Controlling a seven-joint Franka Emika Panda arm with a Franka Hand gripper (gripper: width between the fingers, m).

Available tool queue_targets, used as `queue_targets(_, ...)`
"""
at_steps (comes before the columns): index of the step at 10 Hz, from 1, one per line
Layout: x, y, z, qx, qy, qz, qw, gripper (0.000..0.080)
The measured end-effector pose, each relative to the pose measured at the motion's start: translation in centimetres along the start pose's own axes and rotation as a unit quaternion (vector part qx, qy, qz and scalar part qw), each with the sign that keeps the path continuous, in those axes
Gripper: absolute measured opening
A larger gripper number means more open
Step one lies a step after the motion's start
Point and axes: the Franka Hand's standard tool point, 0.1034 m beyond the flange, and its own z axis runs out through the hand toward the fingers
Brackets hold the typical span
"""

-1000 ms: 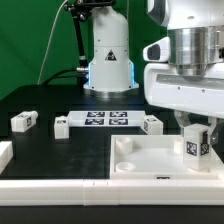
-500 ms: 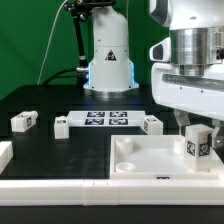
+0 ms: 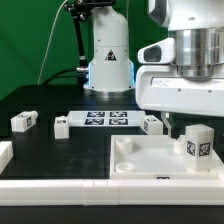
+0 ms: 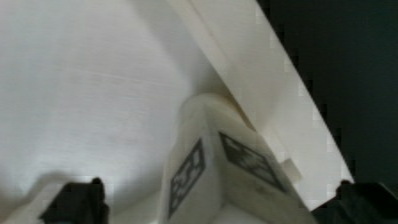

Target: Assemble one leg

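The leg [image 3: 198, 143], a small white block with a marker tag facing front, stands upright in the tabletop's [image 3: 150, 168] corner at the exterior view's right. My gripper [image 3: 194, 118] hangs just above it, open, with one finger [image 3: 168, 122] showing to the leg's left and clear of it. In the wrist view the leg [image 4: 228, 160] stands between my two dark fingertips, which are spread wide and apart from it; my gripper [image 4: 221, 203] holds nothing. The tabletop [image 4: 89, 100] fills that view.
Three loose legs lie on the black table: one at the left [image 3: 24, 121], one by the marker board's left end [image 3: 62, 126], one by its right end [image 3: 152, 124]. The marker board [image 3: 105, 119] lies mid-table. The robot base [image 3: 108, 60] stands behind.
The jaws have opened and let go of the leg, which stays upright in the tabletop corner. The hand has not shifted.
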Motion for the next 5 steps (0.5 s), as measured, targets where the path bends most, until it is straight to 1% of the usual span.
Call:
queue_targets(2, 0.32, -0.06, -0.07, 0.0, 0.001, -0.112, 0.994, 0.0649)
queue_targets(5, 0.43, -0.08, -0.12, -0.003, 0.004, -0.239, 0.971, 0.0649)
